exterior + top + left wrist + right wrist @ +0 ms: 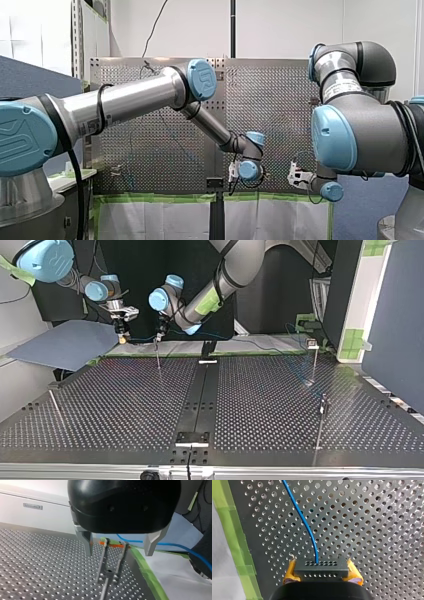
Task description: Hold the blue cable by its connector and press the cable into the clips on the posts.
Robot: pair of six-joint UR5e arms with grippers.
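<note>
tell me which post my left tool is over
The post at the table's far edge, directly below my left tool; the other posts stand well away from it.

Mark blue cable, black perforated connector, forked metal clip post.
blue cable [309,530]: right wrist view, mid-length.
black perforated connector [321,568]: right wrist view, front face.
forked metal clip post [110,574]: left wrist view, fork base.
</note>
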